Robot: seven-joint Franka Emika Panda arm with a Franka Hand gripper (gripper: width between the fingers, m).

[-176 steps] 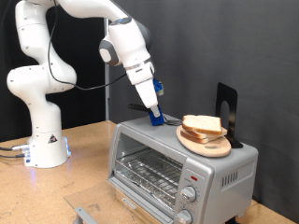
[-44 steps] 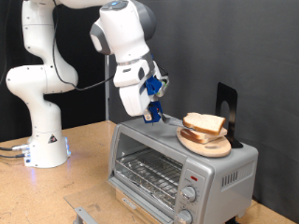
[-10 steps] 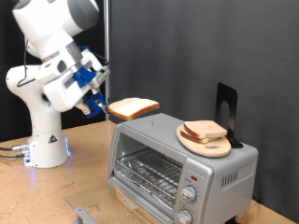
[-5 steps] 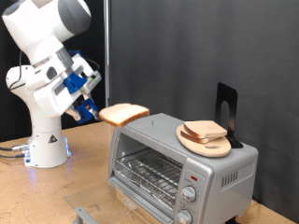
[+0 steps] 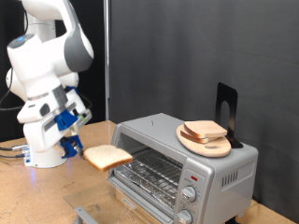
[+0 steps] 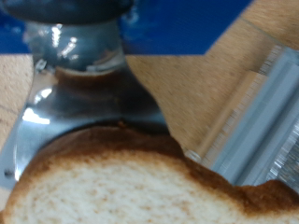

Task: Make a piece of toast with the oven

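Note:
My gripper [image 5: 78, 148] is shut on a spatula carrying a piece of toast [image 5: 107, 156], a pale slice with a tan crust. It holds the slice flat, at the exterior view's left of the oven's open front. The oven is silver-grey with two knobs and a red light at its lower right. In the wrist view the toast [image 6: 121, 187] fills the lower part below the spatula's metal neck [image 6: 70, 65], with the oven's edge [image 6: 257, 112] beside it.
A round wooden plate [image 5: 205, 141] with more bread slices [image 5: 204, 129] sits on the oven's top, next to a black stand [image 5: 226, 114]. The arm's white base [image 5: 47, 145] stands on the wooden table [image 5: 37, 191] at the left.
The gripper has carried the toast from above the oven's top down and to the left.

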